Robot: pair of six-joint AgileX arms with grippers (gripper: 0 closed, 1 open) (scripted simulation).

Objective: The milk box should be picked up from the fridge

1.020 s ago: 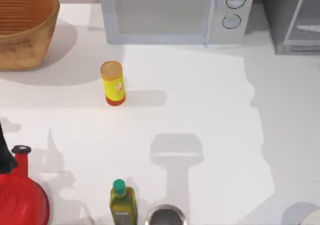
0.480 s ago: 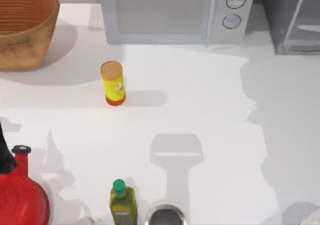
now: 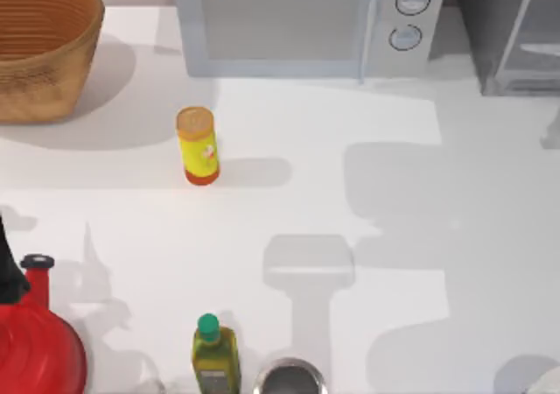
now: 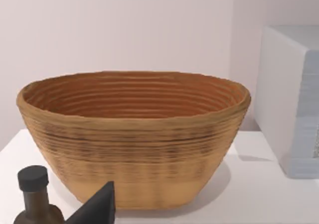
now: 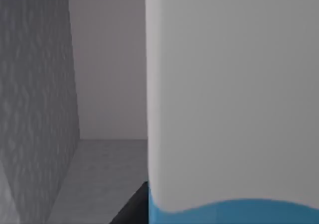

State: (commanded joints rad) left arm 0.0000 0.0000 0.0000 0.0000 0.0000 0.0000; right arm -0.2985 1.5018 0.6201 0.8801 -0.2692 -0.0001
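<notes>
Right wrist view: the milk box (image 5: 232,104) is seen close up, white above a blue band, against the grey inner walls of the fridge (image 5: 35,94).
Box from jaws: judged directly ahead of the right gripper and very near; contact cannot be told.
Long axis: upright.
Jaw state: cannot be told for either arm.
Nearer arm: the right, judged.
Top view: the fridge (image 3: 512,35) stands at the table's far right.
Left arm: parked near the basket (image 4: 134,134).

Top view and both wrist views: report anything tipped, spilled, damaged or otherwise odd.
Nothing stands out. The yellow canister and green-capped bottle stand upright on the table, with no spill around them. The basket sits level beside the microwave. In the right wrist view the milk box stands straight inside the fridge.
</notes>
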